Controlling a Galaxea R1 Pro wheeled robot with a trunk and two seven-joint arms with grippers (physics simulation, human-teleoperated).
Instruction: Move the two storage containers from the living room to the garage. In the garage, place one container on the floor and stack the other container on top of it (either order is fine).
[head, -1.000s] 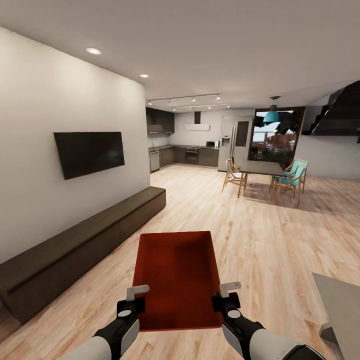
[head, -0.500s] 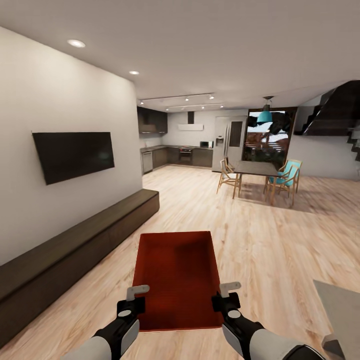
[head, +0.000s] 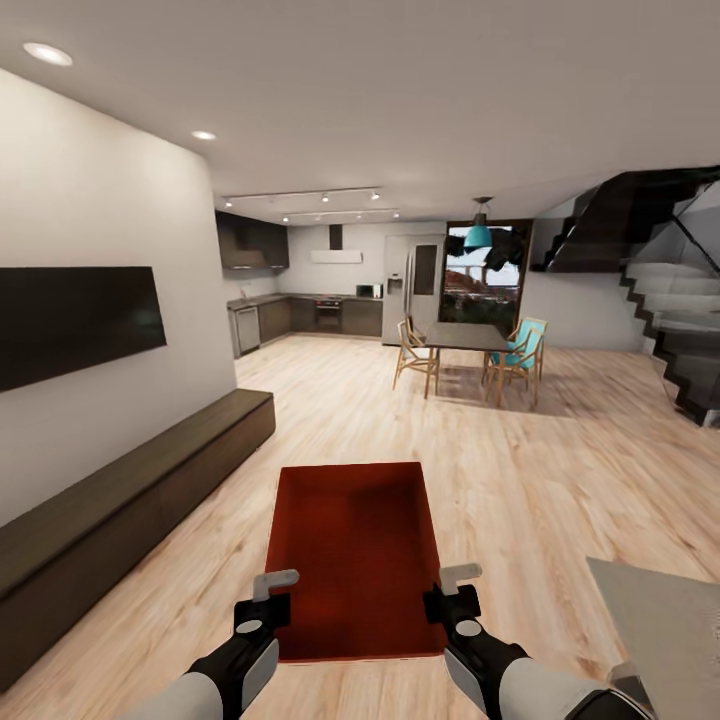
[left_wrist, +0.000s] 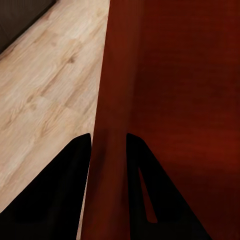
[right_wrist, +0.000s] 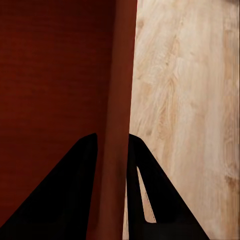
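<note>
orange-red storage container being carried low at six o'clock over the light wood floor, left gripper fingers pinching its left wall, right gripper fingers pinching its right wall, dining table standing at three o'clock

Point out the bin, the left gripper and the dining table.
bin (head: 355, 545), head view, on its inner bottom.
left gripper (left_wrist: 108, 150), left wrist view, midway between its fingertips, which straddle the bin's side wall.
dining table (head: 462, 337), head view, on its dark top.
</note>
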